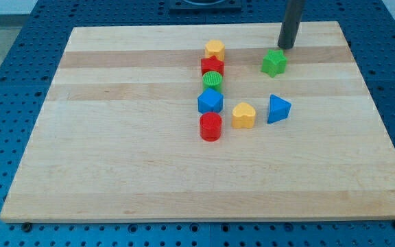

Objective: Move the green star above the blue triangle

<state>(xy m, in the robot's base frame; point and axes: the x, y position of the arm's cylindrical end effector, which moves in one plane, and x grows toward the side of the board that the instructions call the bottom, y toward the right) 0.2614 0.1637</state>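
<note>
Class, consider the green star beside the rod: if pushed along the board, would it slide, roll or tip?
The green star probably slides: it sits flat and squat on the smooth wooden board. Its points make rolling unlikely, but an off-centre push from my tip, just above-right, may spin it.

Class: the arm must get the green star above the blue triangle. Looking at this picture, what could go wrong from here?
1. My tip sits just above-right of the green star, near one corner; an off-centre push may spin the star or slip past it.
2. The star already lies above the blue triangle; pushing down-left could overshoot towards the yellow heart.
</note>
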